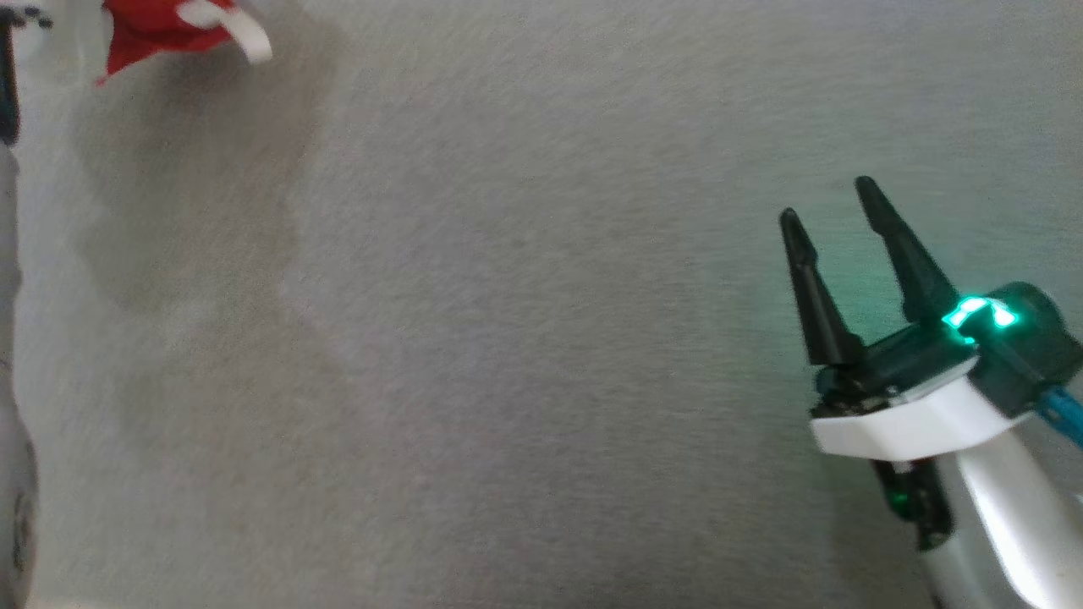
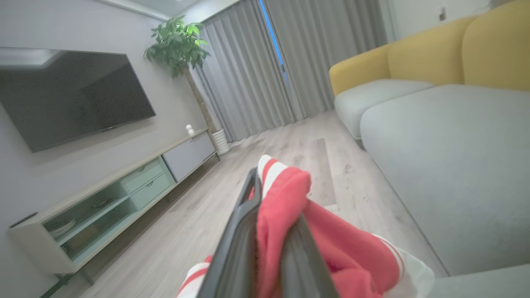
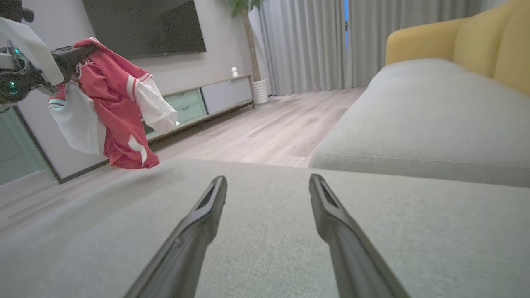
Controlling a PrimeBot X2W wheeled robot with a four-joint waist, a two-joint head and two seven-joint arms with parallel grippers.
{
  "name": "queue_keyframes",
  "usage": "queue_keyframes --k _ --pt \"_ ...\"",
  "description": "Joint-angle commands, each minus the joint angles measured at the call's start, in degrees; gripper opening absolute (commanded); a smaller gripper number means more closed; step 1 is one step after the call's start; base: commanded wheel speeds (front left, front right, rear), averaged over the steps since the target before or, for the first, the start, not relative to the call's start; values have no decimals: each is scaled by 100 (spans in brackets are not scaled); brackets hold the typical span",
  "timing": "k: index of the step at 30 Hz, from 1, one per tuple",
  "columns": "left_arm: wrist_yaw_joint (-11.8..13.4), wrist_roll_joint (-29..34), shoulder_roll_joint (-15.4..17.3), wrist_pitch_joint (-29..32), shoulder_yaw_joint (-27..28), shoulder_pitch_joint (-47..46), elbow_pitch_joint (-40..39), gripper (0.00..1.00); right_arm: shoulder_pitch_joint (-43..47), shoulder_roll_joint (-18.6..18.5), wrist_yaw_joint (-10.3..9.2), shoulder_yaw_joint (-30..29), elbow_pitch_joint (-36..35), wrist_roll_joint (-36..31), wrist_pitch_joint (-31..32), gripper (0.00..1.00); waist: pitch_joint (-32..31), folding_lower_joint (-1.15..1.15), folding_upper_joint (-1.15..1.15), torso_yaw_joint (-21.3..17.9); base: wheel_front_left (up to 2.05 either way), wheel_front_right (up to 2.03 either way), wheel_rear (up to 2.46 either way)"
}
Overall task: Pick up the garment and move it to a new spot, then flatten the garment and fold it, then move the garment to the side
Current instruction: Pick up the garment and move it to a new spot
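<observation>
The garment (image 3: pixel 116 120), a red and white shirt, hangs bunched in the air above the left part of a grey cushion (image 3: pixel 265 231). My left gripper (image 2: pixel 269 198) is shut on the garment's red cloth (image 2: pixel 285 194), which spills over the fingers. From the right wrist view, the left gripper (image 3: pixel 78 51) holds it from the top, and the hem hangs just above the cushion. In the head view the garment (image 1: pixel 161 30) is at the top left corner. Low over the cushion (image 1: pixel 541 338), my right gripper (image 1: pixel 829 200) stands open with nothing in it, far to the right of the garment.
A sofa with a yellow back (image 2: pixel 426 62) and grey seat (image 2: pixel 447 157) lies to the right. A wooden floor (image 2: pixel 248 182) runs to a low TV cabinet (image 2: pixel 124 186), a wall TV (image 2: pixel 70 95), a potted plant (image 2: pixel 180 41) and grey curtains (image 2: pixel 256 70).
</observation>
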Motion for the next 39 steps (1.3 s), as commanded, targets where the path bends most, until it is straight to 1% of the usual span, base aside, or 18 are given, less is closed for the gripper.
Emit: queue_keyframes --k 1,6,8,13,14,15,19,22,26,30,33,36,37,38,39 --pt "-66 88 391 -46 -30 -356 -323 0 -59 158 -5 92 -196 0 -66 100 -842 1 0 -831 0 0 0" --pt "-306 148 371 122 -334 -547 -739 0 112 603 -5 69 -243 52 -67 100 -1423 1 0 -1595 0 0 0" --pt "-365 129 293 222 -457 -598 -942 0 146 688 -5 90 -267 47 -68 100 -1539 1 0 -1864 0 0 0" --pt "-437 -162 -110 474 -635 -566 -1348 0 230 837 -5 49 -330 37 -68 100 -1597 1 0 -2303 0 0 0" --pt "-437 -162 -110 474 -635 -566 -1348 0 230 837 -5 49 -330 37 -68 100 -1597 1 0 -2303 0 0 0" --pt "-446 -216 -198 510 -692 -523 -1420 0 245 858 -5 30 -340 45 -68 100 -1575 1 0 -2356 0 0 0" --pt "-464 -498 -635 609 -869 -216 -1699 0 258 963 -5 -58 -396 78 -68 100 -1358 1 0 -2498 0 0 0" --pt "-466 -642 -971 607 -1043 251 -1821 0 243 1041 -5 -60 -408 88 -68 100 -1177 1 0 -2532 0 0 0" --pt "-338 -622 -1276 361 -1323 1175 -1880 0 162 1119 -5 27 -390 91 -68 100 -942 1 0 -2587 0 0 0" --pt "-175 -877 -1520 139 -1411 2379 -1711 0 128 1164 -5 -7 -312 108 -68 100 -805 1 0 -2586 0 0 0" --pt "-100 -1135 -1636 31 -1452 3203 -1621 0 157 1173 -5 -53 -230 100 -69 100 -769 1 0 -2537 0 0 0" --pt "-48 -1340 -1693 -20 -1572 3837 -1664 0 227 1168 -5 -148 -164 88 -69 100 -792 1 0 -2402 0 0 0" --pt "23 -1435 -1709 -36 -1683 4164 -1782 30 277 1157 -5 -181 -102 82 -69 100 -869 1 0 -2278 0 0 0" --pt "61 -1512 -1712 -42 -1731 4316 -1879 50 302 1148 -5 -172 -60 80 -69 100 -932 1 0 -2217 0 0 0" --pt "121 -1592 -1714 -46 -1791 4458 -2007 100 332 1141 -5 -164 -13 79 -69 100 -1014 1 0 -2153 0 0 0"
